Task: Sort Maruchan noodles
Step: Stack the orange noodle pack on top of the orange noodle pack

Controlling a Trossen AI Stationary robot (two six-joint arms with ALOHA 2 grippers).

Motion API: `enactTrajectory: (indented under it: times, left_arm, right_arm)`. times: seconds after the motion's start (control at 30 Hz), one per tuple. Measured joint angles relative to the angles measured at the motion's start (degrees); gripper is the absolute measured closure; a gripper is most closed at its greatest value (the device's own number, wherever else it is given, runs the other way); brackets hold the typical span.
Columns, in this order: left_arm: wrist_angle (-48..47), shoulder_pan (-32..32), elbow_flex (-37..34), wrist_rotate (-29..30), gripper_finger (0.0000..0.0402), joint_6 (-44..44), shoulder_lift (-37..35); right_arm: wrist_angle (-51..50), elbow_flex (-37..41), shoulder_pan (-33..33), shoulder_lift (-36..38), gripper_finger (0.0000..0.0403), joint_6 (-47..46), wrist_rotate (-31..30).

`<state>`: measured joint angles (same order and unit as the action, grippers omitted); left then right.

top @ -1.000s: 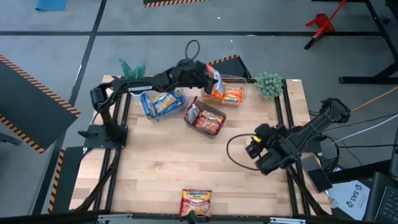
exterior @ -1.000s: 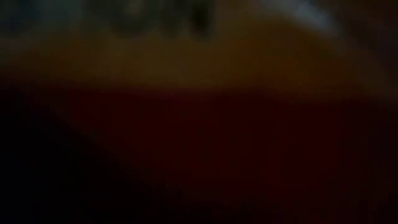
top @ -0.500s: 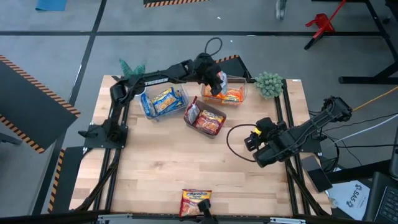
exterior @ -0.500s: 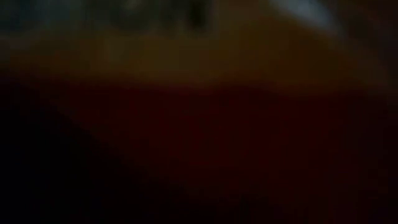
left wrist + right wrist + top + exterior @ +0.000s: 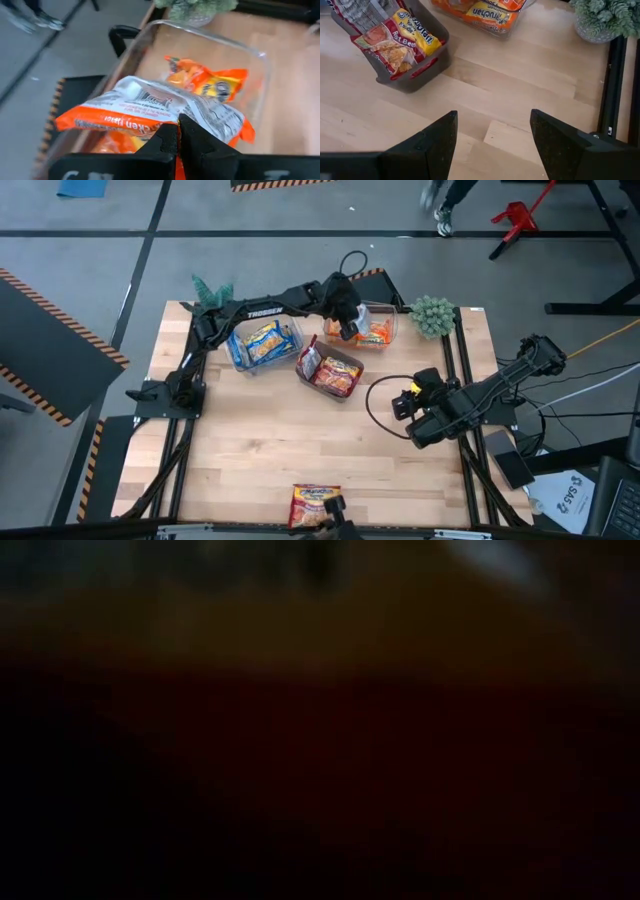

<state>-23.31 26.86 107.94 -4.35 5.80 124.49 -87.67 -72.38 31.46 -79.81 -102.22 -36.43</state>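
**High view: orange packet held over clear bin**

Left gripper (image 5: 347,321): fingers pinched tight on one orange noodle packet (image 5: 150,112), directly above the clear bin (image 5: 388,330) of orange packets; long axis crosswise to the fingers. Right gripper (image 5: 492,135): jaws apart, empty, well apart. Loose packet (image 5: 314,505) at near edge.

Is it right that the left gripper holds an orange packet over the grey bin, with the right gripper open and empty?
Not quite. The left gripper holds the orange packet over the clear bin, as the left wrist view shows. The right gripper is indeed open and empty.
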Motion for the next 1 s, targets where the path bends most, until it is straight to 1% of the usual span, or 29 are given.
enactTrajectory:
  times: [0.1, 0.3, 0.47, 0.73, 1.0]
  left_arm:
    - [0.19, -0.30, 0.00, 3.64, 0.0397, 3.31, -0.02]
    - [-2.06, -0.14, -0.02, 6.36, 0.0400, 7.22, -1.86]
    - [-3.15, -0.50, 0.00, 10.44, 0.0400, 12.17, -3.97]
    - [-7.17, -2.61, -0.02, 20.05, 0.0401, 23.07, -4.35]
    - [-4.91, -4.42, 0.00, 20.17, 0.0401, 23.34, -3.61]
  right_arm:
    - [0.16, 0.00, 0.00, 0.00, 0.0164, -0.08, -0.02]
    - [0.39, 0.00, 0.00, -0.02, 0.0164, -1.29, -0.07]
    - [0.39, -0.02, 0.00, -0.67, 0.0164, -1.27, -0.50]
    - [0.74, -0.02, 0.00, -2.08, 0.0164, -1.28, -0.54]
    - [1.13, -0.02, 0.00, -2.25, 0.0164, -1.48, -0.54]
